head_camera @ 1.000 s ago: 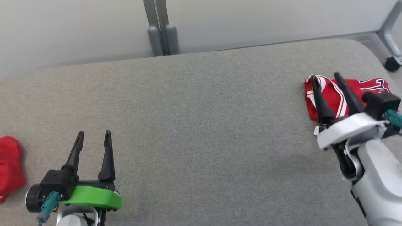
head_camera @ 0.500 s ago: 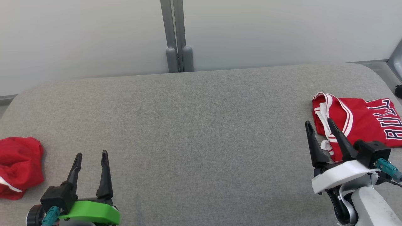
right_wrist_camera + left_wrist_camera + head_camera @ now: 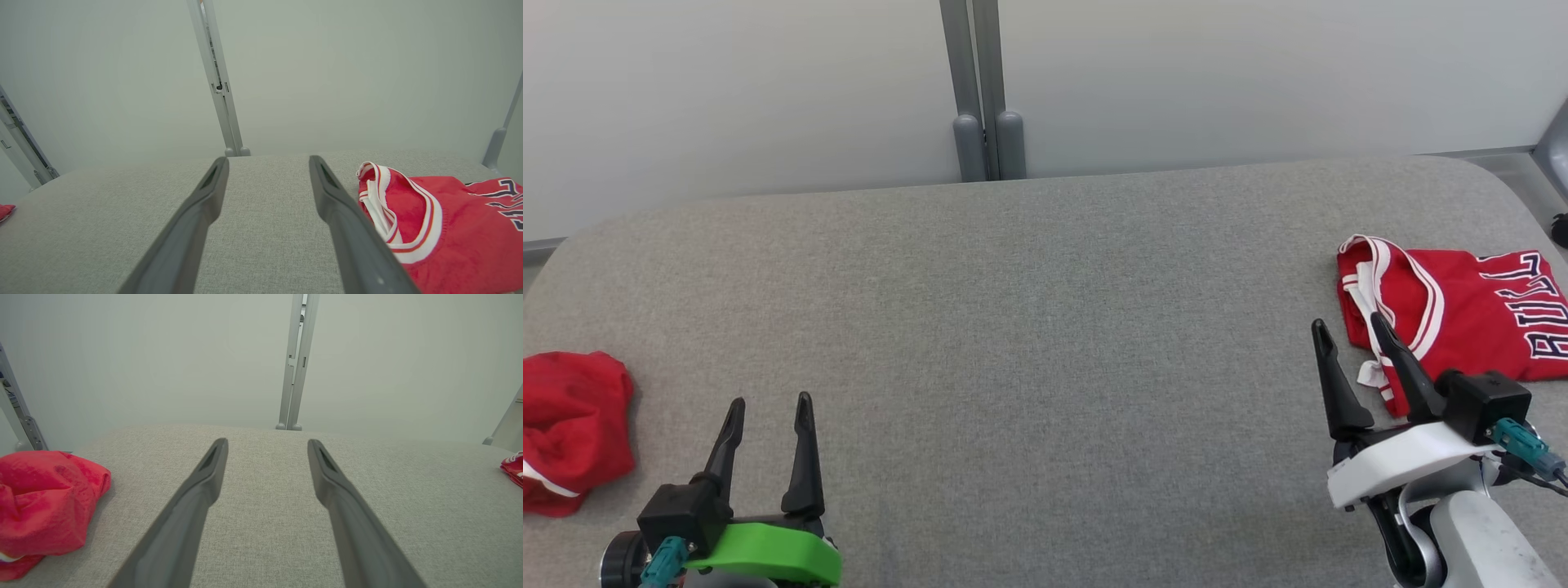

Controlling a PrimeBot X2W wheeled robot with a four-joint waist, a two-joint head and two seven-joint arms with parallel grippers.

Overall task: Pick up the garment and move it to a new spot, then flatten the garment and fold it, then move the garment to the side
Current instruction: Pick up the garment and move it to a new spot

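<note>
Both spread, left fingers (image 3: 804, 449) pointing forward, right fingers (image 3: 1333, 380) beside jersey (image 3: 1470, 318)

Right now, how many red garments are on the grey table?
2. A folded red jersey lies on the table, far right, by the right gripper; a crumpled red garment lies far left. Both are partly out of frame.

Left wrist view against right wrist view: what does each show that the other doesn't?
Left wrist, not right: the open left tool and most of the crumpled red garment. Right wrist, not left: the open right tool and the red jersey with white-trimmed neckline and dark lettering. Both: the grey padded table, the grey post, a red sliver of the farther garment.
</note>
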